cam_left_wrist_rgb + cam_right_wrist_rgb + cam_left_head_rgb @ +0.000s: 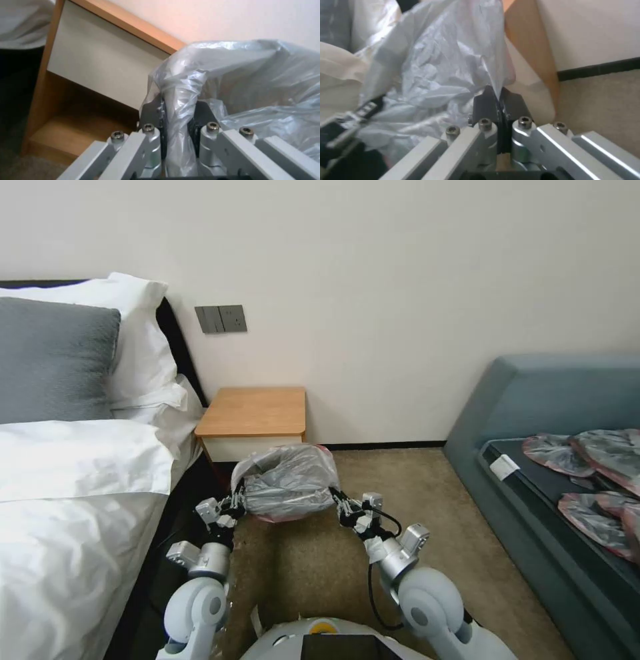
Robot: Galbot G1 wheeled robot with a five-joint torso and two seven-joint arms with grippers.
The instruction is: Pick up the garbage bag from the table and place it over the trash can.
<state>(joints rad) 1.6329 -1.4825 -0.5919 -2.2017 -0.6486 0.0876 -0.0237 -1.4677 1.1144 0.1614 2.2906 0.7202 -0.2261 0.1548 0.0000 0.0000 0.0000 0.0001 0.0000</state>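
The bag (288, 481) is held stretched open low in front of the worktop (253, 411) — its left edge is pinched by the left pincer (235, 507), its right edge by the right pincer (341, 505) — apparently so that its mouth is kept wide.

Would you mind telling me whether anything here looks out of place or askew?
Nothing looks damaged or spilled. The garbage bag hangs stretched between the left end effector and right end effector, just in front of the table. One oddity: several flat bags lie scattered on the sofa.
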